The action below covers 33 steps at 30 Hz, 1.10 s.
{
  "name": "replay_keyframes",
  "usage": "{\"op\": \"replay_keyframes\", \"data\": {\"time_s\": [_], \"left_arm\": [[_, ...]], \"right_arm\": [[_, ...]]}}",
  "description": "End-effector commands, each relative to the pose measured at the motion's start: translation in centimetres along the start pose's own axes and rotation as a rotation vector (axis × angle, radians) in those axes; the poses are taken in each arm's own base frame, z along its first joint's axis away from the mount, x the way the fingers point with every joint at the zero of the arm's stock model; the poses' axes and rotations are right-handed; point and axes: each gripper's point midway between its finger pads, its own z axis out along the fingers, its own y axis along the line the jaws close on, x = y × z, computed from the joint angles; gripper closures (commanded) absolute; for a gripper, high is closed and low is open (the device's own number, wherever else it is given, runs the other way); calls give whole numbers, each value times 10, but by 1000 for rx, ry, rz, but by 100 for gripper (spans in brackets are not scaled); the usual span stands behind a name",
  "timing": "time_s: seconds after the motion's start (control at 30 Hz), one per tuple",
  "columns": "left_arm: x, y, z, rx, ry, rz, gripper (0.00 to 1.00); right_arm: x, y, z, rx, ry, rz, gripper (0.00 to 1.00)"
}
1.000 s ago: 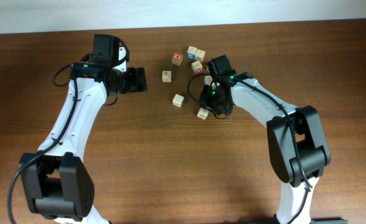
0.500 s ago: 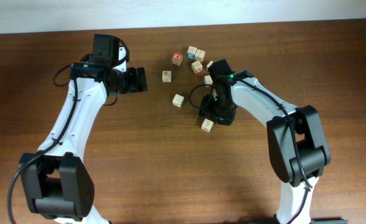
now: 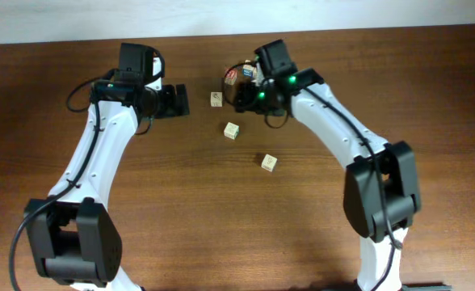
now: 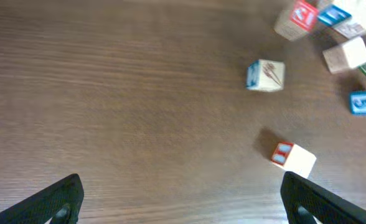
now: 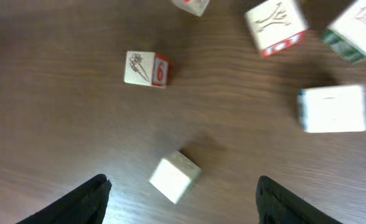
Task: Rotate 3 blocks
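Around the lone block (image 3: pixel 268 162), open tabletop (image 3: pixel 221 226)

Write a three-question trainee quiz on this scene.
1. True or false: the left pincer grips a block.
2. The right pincer is: A) shut on a block; B) open, gripping nothing; C) out of every view.
3. Fill in: in the right wrist view, the numbered block has its digit printed in ___.

Key: 1 false; 2 B; 3 red.
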Motion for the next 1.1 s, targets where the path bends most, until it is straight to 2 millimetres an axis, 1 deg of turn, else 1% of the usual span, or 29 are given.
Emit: {"op": "replay_keyframes", "data": {"time_s": [0.0,0.13,0.2,0.23,0.27,0.37,0.5,0.67,0.77,0.8,0.97,1.0,1.07], "left_arm": [[-14,33,-2,-75,-37,-55,1],[-18,60,-4,-102,-43,-109,1],[-18,66,-5,-108,-44,-121,0],[-18,67,-5,-108,-43,-122,0],[-17,67,-5,-108,-42,-122,1],[-17,67,-5,-108,-41,-122,1],[-16,67,-5,-109,-38,-122,1],[-16,67,-5,-109,-37,-122,1],[-16,67,-5,-108,-34,-122,1],[-15,67,-5,-109,-31,-122,0],[-14,67,-5,-109,-29,-123,1],[-14,67,-5,-109,-29,-123,1],[-14,67,-5,-109,-29,-123,1]], "right_arm": [[20,-4,32,101,18,127,25],[35,-4,50,164,24,148,28],[39,-4,55,189,19,147,30],[40,-6,57,204,12,155,33],[41,-6,59,207,10,151,39],[45,-7,66,215,18,147,45],[51,-6,69,204,46,151,53],[59,-4,70,199,77,147,54],[70,-5,70,219,112,142,55],[75,-5,69,220,132,145,58],[96,-7,64,221,231,156,68],[103,-5,62,211,268,140,71],[112,-8,59,225,305,145,72]]}}
